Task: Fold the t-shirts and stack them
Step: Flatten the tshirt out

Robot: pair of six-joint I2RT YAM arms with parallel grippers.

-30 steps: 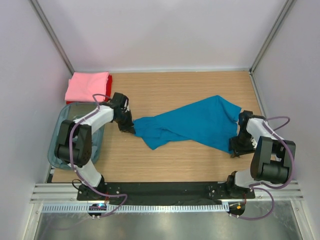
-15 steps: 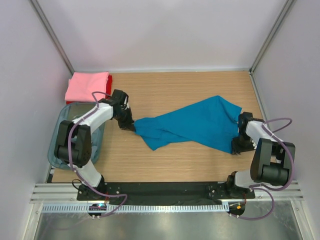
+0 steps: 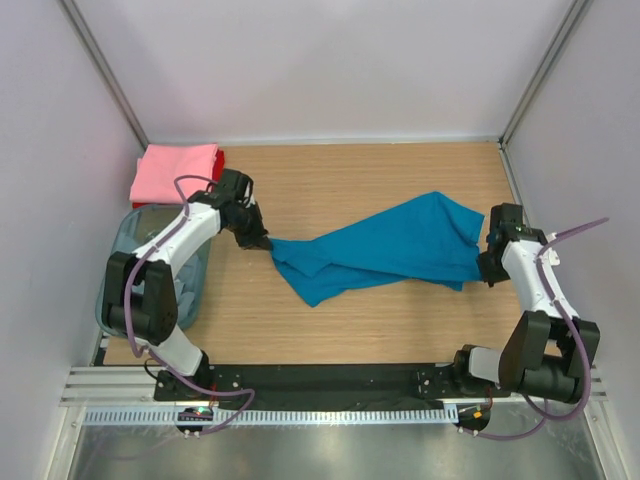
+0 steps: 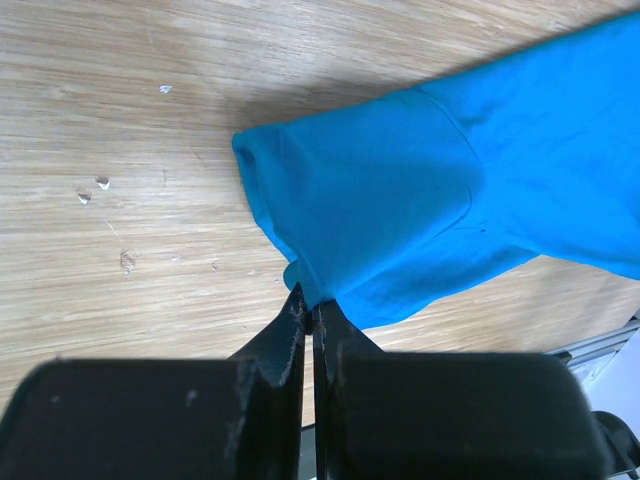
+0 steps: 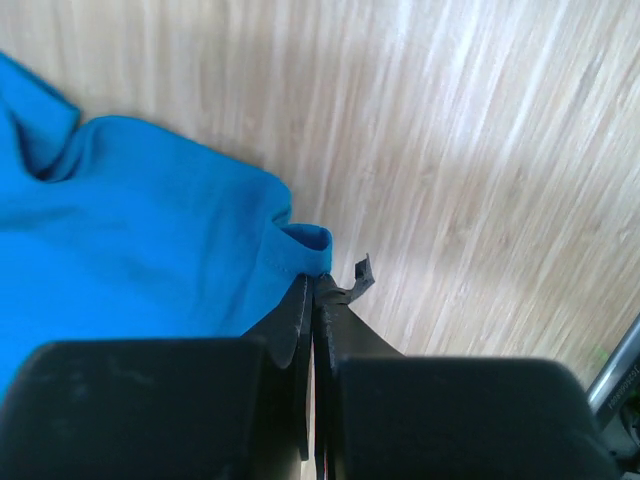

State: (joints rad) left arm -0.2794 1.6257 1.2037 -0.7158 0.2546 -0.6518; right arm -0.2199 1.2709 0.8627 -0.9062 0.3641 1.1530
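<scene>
Wood table (image 3: 380,180): teal shirt (image 3: 390,245) lies stretched across the middle, rumpled toward my left. Back-left corner: folded red shirt (image 3: 219,165), pink shirt (image 3: 172,170) stacked on it. Bin (image 3: 120,255) at my left, just in front of that stack. Small white specks (image 4: 100,185) on the wood.

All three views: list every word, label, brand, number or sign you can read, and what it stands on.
No text is readable in any view.
The teal t-shirt and pink t-shirt: plain, no print or label showing.
The grey bar at the right wrist view's lower right: faint marks, perhaps lettering, too blurred to read.
</scene>
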